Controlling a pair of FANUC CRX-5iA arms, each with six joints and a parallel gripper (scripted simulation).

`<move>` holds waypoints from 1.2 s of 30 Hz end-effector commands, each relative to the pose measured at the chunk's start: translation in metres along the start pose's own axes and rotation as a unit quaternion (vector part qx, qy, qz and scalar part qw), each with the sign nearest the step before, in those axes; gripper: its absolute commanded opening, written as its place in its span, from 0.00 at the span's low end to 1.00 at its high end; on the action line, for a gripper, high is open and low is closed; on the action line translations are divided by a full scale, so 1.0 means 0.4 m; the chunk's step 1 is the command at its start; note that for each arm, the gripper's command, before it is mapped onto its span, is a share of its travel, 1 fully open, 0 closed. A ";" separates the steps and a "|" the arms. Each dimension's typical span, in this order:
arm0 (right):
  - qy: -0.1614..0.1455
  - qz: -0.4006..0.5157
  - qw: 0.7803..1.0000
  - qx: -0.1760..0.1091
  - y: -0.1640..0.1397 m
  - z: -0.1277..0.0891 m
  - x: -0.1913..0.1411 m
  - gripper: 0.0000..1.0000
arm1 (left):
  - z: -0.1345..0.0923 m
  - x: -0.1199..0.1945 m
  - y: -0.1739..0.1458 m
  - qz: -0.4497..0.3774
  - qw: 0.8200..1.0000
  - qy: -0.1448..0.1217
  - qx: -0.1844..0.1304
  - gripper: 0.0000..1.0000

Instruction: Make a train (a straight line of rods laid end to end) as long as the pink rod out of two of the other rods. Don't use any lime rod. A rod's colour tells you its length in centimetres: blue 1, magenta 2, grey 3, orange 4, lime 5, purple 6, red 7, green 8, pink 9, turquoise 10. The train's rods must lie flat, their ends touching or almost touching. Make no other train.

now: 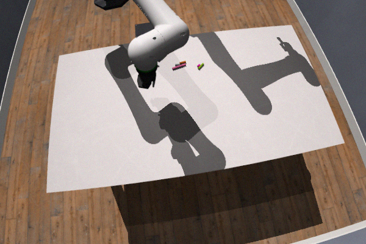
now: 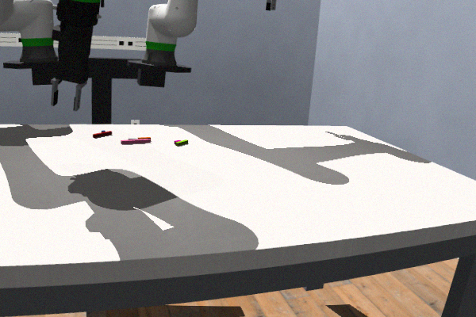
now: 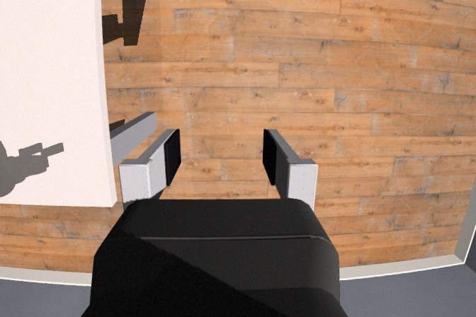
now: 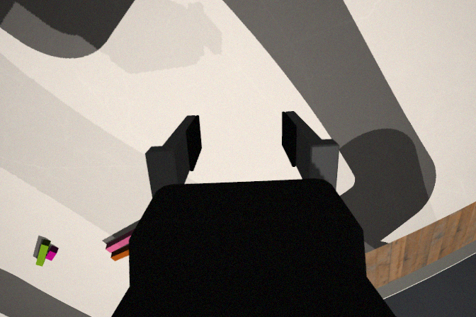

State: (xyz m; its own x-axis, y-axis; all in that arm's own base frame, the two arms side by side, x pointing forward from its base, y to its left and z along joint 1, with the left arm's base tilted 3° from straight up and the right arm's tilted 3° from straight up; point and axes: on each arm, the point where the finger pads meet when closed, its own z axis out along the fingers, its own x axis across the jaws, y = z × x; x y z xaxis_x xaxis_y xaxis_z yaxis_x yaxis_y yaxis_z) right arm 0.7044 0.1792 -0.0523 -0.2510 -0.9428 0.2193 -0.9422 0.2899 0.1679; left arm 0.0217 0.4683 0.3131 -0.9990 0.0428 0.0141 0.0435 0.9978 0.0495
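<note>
Blue-grey wall (image 1: 329, 6) (image 2: 238, 59) and plank floor (image 1: 24, 122) (image 2: 377, 289) (image 3: 230, 75) (image 4: 423, 236) surround the pale bench (image 1: 91, 152) (image 2: 357, 198) (image 3: 49, 75) (image 4: 249, 94) I'm working over. Its right tool (image 1: 149, 85) (image 2: 65, 106) (image 4: 241, 130) hangs above it, fingers well apart, nothing between them. Beyond the bench edge, the left tool (image 2: 270, 7) (image 3: 222, 146) is spread and empty too.

By my sums, the red rod (image 2: 102, 134) and magenta rod (image 1: 199, 65) (image 2: 177, 141) (image 4: 51, 254) make the pink length. Red has the blue rod (image 2: 103, 131) close behind it, so a spread finger could land on blue or drag it along. Magenta is short and tight against the lime rod (image 1: 200, 66) (image 2: 182, 143) (image 4: 42, 254); a careless grip might pinch both. Between those pairs, the pink rod (image 1: 179, 66) (image 2: 136, 142) (image 4: 119, 243) has the grey rod (image 1: 177, 64) (image 2: 132, 139) and orange rod (image 1: 183, 61) (image 2: 144, 138) (image 4: 120, 255) alongside, where a low sweep could knock them into an unwanted line. Releasing magenta askew could leave a gap, or shove red.

From above, the arm hides red and blue from me; the right wrist camera shows neither, and its housing cuts off pink and orange. Blue is barely a speck, so I can't tell whether it touches red. Grey is mostly masked by pink.
</note>
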 end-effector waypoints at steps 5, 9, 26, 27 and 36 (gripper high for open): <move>-0.013 0.138 0.990 0.026 0.063 0.026 -0.046 1.00 | -0.002 0.000 0.001 0.000 1.000 0.000 -0.001 1.00; -0.019 0.194 0.980 0.031 0.094 0.040 -0.062 1.00 | -0.002 0.000 0.001 0.000 1.000 0.000 -0.001 1.00; -0.053 0.434 0.898 0.040 0.256 0.111 -0.115 1.00 | -0.002 0.000 0.001 0.000 1.000 0.000 -0.001 1.00; -0.055 0.448 0.891 0.040 0.266 0.116 -0.118 1.00 | -0.002 0.000 0.001 0.000 1.000 0.000 -0.001 1.00; -0.074 0.555 0.828 0.035 0.356 0.155 -0.132 1.00 | -0.002 0.000 0.001 0.000 1.000 0.000 -0.001 1.00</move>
State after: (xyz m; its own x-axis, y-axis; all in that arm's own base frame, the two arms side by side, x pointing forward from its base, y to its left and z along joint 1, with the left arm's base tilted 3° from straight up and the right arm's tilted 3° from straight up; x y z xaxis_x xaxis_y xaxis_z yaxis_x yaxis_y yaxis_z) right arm 0.5823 0.2547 -0.0973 -0.9701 -0.2078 0.1254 -0.2206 0.9703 -0.0990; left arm 0.0217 0.4683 0.3131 -0.9990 0.0428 0.0141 0.0435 0.9978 0.0495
